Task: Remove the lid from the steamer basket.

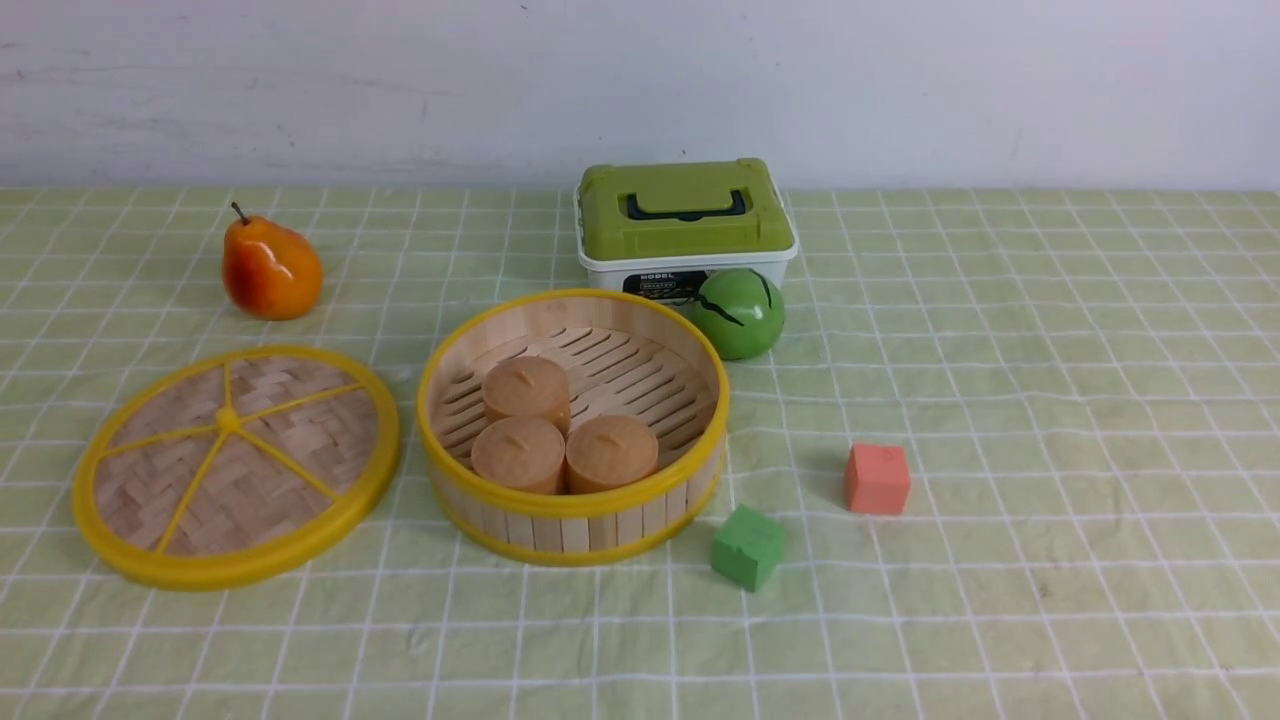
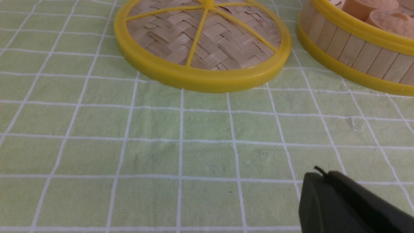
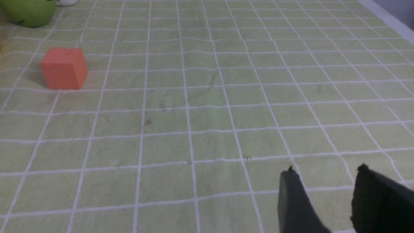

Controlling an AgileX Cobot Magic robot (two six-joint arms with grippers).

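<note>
plain white wall [image 1: 640,80] behind a table in pale green checked cloth [image 1: 1050,400]

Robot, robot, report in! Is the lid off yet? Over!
Left gripper shut, right gripper open, both empty. Lid off, flat on cloth beside steamer basket. Nothing in the way.

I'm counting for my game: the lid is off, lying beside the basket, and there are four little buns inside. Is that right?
Almost. The lid does lie on the cloth beside the steamer basket, but the front view shows three buns inside, not four.
</note>
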